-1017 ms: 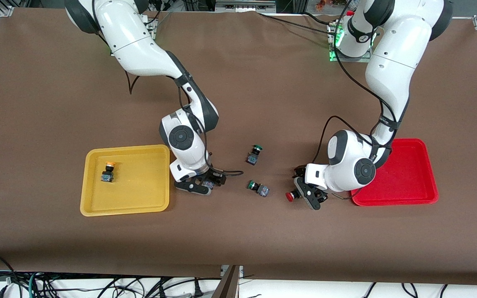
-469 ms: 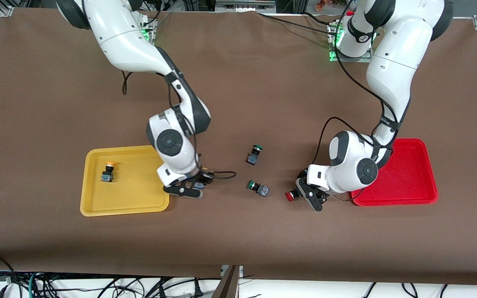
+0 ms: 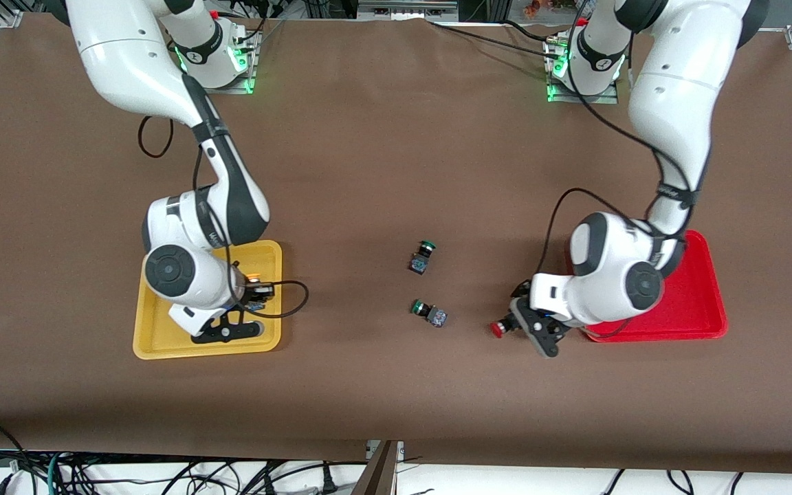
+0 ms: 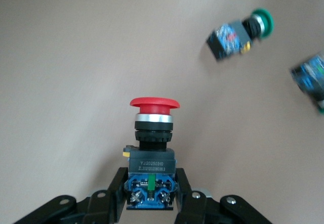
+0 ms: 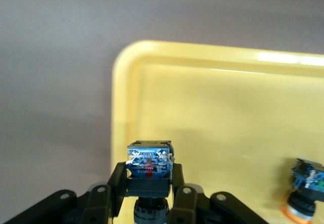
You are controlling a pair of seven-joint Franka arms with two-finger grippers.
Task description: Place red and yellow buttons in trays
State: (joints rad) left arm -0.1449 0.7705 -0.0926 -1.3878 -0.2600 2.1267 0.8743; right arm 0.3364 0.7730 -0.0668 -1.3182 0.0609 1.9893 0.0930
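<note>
Yellow tray (image 3: pixel 155 347) partly hidden by right arm (image 3: pixel 190 275).

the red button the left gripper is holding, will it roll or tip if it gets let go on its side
Probably stiff: the red button looks like hard plastic and keeps its shape, clamped by its base in the left gripper. Its square base should likely stop it rolling. Stood on its base it might tip, since the round cap is wider than the neck; the green buttons lie on their sides.
</note>
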